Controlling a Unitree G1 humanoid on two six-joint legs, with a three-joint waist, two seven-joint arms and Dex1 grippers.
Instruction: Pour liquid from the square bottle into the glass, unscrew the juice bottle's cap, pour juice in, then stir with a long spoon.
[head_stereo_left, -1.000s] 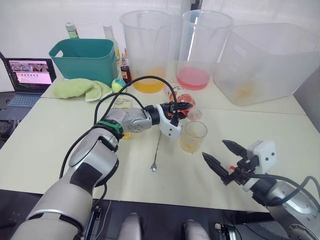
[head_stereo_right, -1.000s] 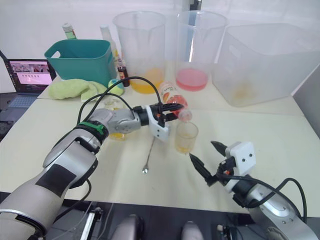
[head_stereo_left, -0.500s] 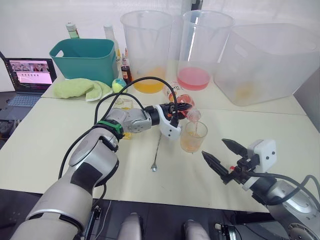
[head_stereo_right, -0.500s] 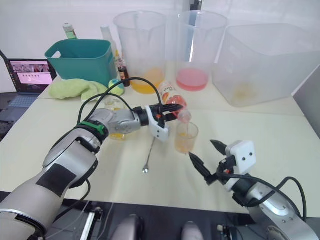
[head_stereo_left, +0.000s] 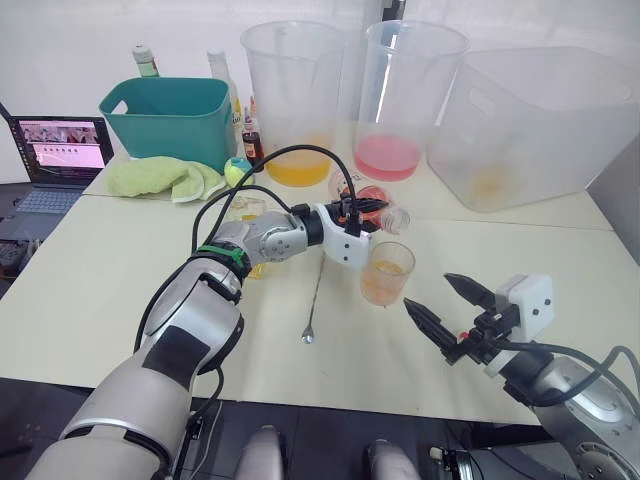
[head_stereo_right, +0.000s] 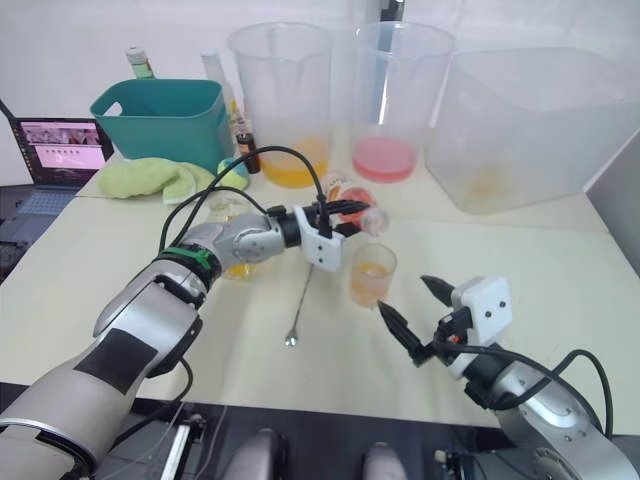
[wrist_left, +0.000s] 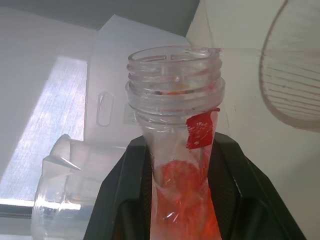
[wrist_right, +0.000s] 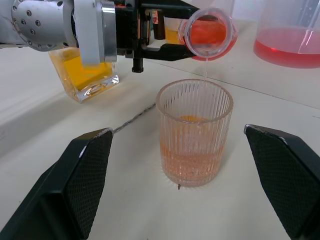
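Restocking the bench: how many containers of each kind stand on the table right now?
Tall clear buckets: 2
Large clear tub: 1
Teal bin: 1
Glass: 1
Square bottle: 1
Total: 6, not counting the bottles behind the bin.

A small ribbed clear glass tumbler (wrist_right: 195, 132) stands upright, holding shallow orange-pink liquid. Just above its rim, the uncapped slim plastic juice bottle (wrist_right: 208, 33) lies tipped. Beside the tumbler, a thin silver long spoon (head_stereo_left: 314, 300) lies flat; beyond it, the squat square bottle (wrist_right: 85, 72) holds yellow liquid.
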